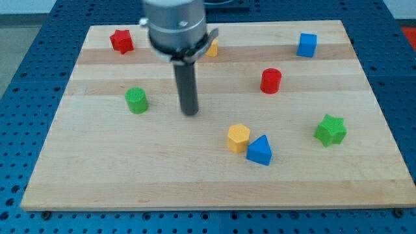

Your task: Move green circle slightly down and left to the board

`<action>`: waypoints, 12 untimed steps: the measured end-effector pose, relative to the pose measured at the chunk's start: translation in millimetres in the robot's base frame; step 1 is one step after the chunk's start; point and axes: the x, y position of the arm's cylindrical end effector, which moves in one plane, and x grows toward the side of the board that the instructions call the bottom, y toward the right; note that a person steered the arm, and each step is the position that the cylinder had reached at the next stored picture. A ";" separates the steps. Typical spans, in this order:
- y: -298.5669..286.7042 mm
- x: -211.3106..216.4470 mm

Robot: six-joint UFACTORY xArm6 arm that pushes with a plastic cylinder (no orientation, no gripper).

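The green circle (136, 100) is a short green cylinder standing on the wooden board (130, 175) at the view's left, about mid-height. My tip (190, 113) is the lower end of the dark rod and sits to the right of the green circle, a clear gap apart from it and not touching any block. The arm's grey body (174, 26) hangs over the board's top centre.
A red star (121, 41) lies top left. A yellow block (211, 47) peeks out behind the arm. A blue cube (307, 45) is top right, a red cylinder (270, 80) right of centre. A yellow hexagon (238, 138) touches a blue triangle (260, 151). A green star (330, 129) lies right.
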 end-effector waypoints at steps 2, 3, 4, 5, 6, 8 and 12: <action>-18.7 -41.0; -47.2 -18.4; -67.2 -2.9; -84.1 13.2; -112.6 28.8; -140.7 42.8; -73.9 53.1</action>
